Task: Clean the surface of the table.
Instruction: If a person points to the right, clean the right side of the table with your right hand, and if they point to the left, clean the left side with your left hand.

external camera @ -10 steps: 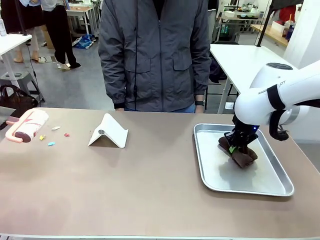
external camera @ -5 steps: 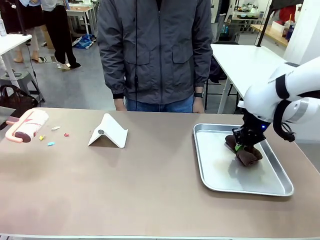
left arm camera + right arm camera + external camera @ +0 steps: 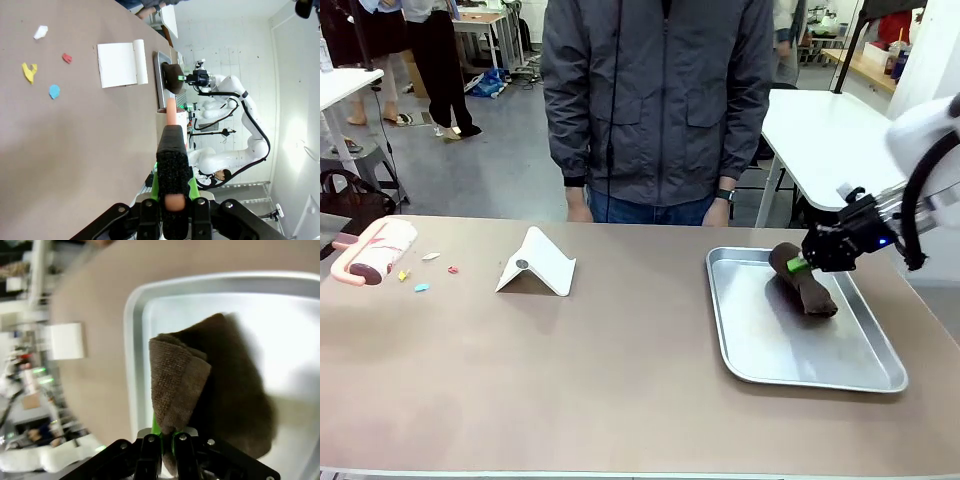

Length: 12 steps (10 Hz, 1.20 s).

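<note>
Right claw point(image 3: 798, 266) clamps cloth point(image 3: 812, 290), left claw point(image 3: 173, 192) roller point(image 3: 172, 147)

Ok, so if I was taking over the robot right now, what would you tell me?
Right gripper: shut on the brown cloth, one end raised, the rest lying in the metal tray.
Left gripper: shut on a black thing with a pink tip; what it is, I cannot tell.
Table: coloured scraps lie near its left end, beside a white folded stand.
Done: cloth gripped.
Left: probably bring the cloth out and wipe the table; scraps not yet cleared.
</note>
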Motion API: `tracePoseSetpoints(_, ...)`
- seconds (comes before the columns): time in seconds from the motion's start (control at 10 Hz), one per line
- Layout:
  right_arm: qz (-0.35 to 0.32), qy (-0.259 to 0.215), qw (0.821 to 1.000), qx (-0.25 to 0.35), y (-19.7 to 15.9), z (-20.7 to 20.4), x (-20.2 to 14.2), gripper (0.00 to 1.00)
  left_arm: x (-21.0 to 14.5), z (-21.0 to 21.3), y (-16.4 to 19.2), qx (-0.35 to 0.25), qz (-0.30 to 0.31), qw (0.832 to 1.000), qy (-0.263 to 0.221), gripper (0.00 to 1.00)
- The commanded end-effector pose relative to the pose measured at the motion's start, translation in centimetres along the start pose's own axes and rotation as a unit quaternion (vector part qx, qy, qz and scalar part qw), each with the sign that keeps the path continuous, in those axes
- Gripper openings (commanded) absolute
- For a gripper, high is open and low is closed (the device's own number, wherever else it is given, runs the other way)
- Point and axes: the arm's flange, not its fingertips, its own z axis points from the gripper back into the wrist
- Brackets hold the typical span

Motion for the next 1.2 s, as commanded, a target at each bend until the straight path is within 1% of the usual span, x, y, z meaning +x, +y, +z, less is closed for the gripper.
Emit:
tracePoseSetpoints(0.0,-0.017,0.049,0.988,0.144,-1.9,0.9,0.1,0.08,-0.6,-0.1,-0.4,0.0,-0.009,1.0,-0.001,0.0)
tracePoseSetpoints(0.1,-0.019,0.067,0.978,0.198,-2.2,1.2,0.1,0.08,-0.6,-0.1,-0.4,0.0,-0.009,1.0,-0.001,0.0)
tracePoseSetpoints(0.2,-0.02,0.075,0.967,0.244,-2.5,1.5,0.2,0.08,-0.6,-0.1,-0.4,0.0,-0.009,1.0,-0.001,0.0)
tracePoseSetpoints(0.3,-0.01,0.086,0.947,0.309,-3.0,1.8,0.3,0.08,-0.6,-0.1,-0.4,0.0,-0.009,1.0,-0.001,0.0)
tracePoseSetpoints(0.4,-0.002,0.098,0.919,0.383,-3.5,2.1,0.2,0.08,-0.6,-0.1,-0.4,0.0,-0.009,1.0,-0.001,0.0)
tracePoseSetpoints(0.5,-0.009,0.113,0.9,0.421,-3.8,2.5,0.1,0.08,-0.6,-0.1,-0.4,0.0,-0.009,1.0,-0.001,0.0)
tracePoseSetpoints(0.6,-0.025,0.132,0.893,0.43,-4.0,3.1,-0.1,0.08,-0.6,-0.1,-0.4,0.0,-0.009,1.0,-0.001,0.0)
tracePoseSetpoints(0.7,-0.06,0.137,0.901,0.407,-4.3,4.0,-0.4,0.08,-0.6,-0.1,-0.4,0.0,-0.009,1.0,-0.001,0.0)
tracePoseSetpoints(0.8,-0.087,0.115,0.913,0.382,-4.9,5.1,-0.7,0.08,-0.6,-0.1,-0.4,0.0,-0.009,1.0,-0.001,0.0)
tracePoseSetpoints(0.9,-0.109,0.079,0.922,0.363,-5.5,6.5,-1.2,0.08,-0.6,-0.1,-0.4,0.0,-0.009,1.0,-0.001,0.0)
tracePoseSetpoints(1.0,-0.106,0.02,0.938,0.329,-6.0,7.9,-1.9,0.08,-0.6,-0.1,-0.4,0.0,-0.009,1.0,-0.001,0.0)
tracePoseSetpoints(1.1,-0.077,-0.041,0.952,0.294,-6.2,8.8,-2.7,0.08,-0.6,-0.1,-0.4,0.0,-0.009,1.0,-0.001,0.0)
